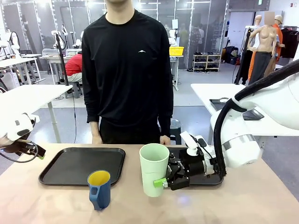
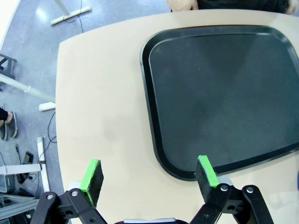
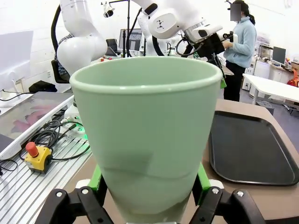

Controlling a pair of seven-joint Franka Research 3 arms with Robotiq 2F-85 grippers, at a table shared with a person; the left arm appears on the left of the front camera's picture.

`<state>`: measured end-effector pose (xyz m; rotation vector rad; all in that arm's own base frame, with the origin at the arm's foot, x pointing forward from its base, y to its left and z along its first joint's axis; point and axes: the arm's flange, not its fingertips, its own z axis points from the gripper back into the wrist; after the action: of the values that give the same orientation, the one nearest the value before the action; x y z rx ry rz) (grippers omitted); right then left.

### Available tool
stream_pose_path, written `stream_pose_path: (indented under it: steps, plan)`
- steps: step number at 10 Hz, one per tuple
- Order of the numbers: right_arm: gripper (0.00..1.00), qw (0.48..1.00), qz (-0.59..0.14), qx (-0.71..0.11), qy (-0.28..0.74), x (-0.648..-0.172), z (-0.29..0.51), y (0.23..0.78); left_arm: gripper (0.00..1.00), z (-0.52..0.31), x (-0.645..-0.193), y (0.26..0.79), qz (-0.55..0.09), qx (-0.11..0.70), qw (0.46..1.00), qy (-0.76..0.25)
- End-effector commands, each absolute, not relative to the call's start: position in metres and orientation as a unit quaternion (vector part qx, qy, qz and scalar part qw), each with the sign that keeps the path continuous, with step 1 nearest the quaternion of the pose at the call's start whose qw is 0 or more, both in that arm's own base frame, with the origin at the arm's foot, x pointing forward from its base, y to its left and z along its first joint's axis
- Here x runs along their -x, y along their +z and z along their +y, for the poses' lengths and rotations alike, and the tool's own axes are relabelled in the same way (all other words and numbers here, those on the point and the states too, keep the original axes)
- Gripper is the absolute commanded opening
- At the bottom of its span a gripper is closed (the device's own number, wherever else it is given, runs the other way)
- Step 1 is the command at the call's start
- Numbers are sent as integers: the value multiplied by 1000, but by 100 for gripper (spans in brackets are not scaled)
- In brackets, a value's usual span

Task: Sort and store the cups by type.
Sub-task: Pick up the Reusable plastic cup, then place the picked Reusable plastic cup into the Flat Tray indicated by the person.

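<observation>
Front view: right gripper [image 1: 161, 182] is clamped on the upright tumbler [image 1: 154, 163] at frame centre, a tray [image 1: 216, 181] just right; mug [image 1: 99, 189] stands lower left, far from the wide-open left gripper [image 2: 149, 163].

The right arm [image 1: 243, 144] was glossy white with rounded joints, a grey band [image 1: 237, 140] at the wrist and a thick black hose [image 1: 224, 116] arching over it. The right gripper [image 1: 160, 179] was black with green pads [image 1: 161, 182]. The left gripper [image 2: 149, 170] had black link bars [image 2: 77, 205], silver screws [image 2: 220, 188] and green pads [image 2: 93, 172]. The left arm [image 1: 16, 126] was white, with a thin black cable [image 1: 18, 158].
</observation>
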<state>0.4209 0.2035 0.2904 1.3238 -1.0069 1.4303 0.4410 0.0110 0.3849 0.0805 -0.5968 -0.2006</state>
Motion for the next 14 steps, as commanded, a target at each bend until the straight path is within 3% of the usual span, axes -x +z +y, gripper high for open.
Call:
stream_pose_path:
  steps: [1,14]
  plan:
    - [35,450,-405,-543,583,-419,206,291,100,13,-441,385,-293,-40,950,-97]
    - [35,450,-405,-543,583,-419,206,291,100,13,-441,385,-293,-40,950,-97]
